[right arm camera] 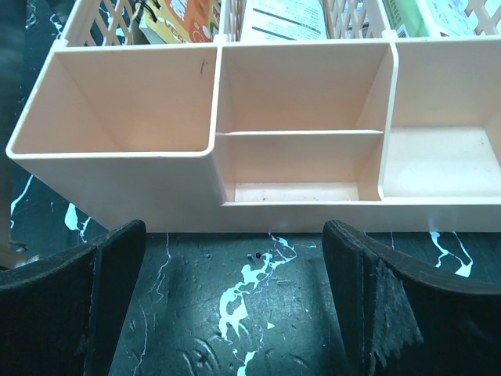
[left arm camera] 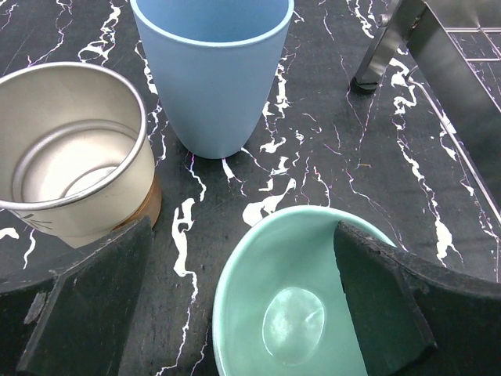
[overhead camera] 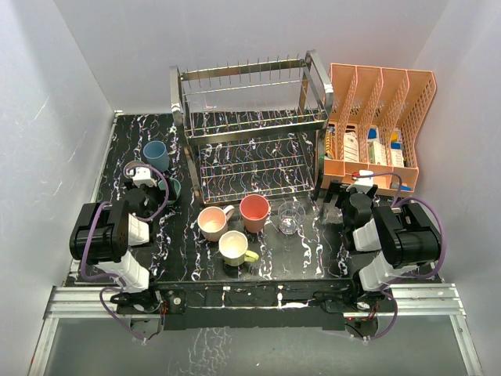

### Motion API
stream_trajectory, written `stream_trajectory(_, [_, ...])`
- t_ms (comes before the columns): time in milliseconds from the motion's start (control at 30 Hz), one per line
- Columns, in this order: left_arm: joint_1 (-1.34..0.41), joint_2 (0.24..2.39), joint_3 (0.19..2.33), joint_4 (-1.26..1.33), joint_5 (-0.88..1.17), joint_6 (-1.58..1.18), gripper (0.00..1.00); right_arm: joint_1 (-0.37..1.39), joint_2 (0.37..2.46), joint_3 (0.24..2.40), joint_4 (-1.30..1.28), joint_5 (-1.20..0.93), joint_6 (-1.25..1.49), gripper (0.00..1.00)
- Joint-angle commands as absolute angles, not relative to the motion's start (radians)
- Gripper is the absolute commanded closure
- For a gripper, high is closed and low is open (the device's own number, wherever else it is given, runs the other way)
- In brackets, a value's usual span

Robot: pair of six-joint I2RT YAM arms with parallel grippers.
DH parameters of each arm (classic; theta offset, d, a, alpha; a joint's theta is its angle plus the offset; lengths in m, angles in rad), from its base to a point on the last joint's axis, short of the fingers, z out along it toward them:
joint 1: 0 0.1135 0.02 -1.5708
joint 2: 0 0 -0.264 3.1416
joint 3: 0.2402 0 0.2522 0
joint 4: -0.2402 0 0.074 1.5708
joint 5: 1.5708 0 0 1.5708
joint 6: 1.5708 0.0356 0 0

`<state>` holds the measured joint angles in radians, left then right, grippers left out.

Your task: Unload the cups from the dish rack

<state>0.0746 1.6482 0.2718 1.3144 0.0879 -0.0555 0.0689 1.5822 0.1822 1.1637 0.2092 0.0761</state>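
Observation:
The chrome dish rack stands at the back with no cups on it; its foot shows in the left wrist view. On the table stand a blue cup, a teal-green cup, a peach-pink mug, a salmon-red cup, a clear glass and a pale yellow mug. My left gripper is open over the teal-green cup, its right finger at the cup's inner right side. The blue cup and the brown-and-white cup stand just ahead. My right gripper is open and empty.
The orange mesh file organiser with booklets stands at the back right, its front trays right before my right gripper. My left gripper is at the table's left side. White walls close in the table.

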Motion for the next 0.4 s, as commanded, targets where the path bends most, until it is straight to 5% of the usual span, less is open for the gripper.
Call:
stream_trajectory(0, [0.071, 1.676, 0.267, 1.251, 0.068, -0.021, 0.03, 0.062, 1.585, 0.201, 1.269, 0.201, 0.052, 0.02])
stream_trajectory(367, [0.068, 1.679, 0.277, 1.238, 0.063, -0.018, 0.03, 0.062, 1.585, 0.201, 1.27, 0.201, 0.052, 0.02])
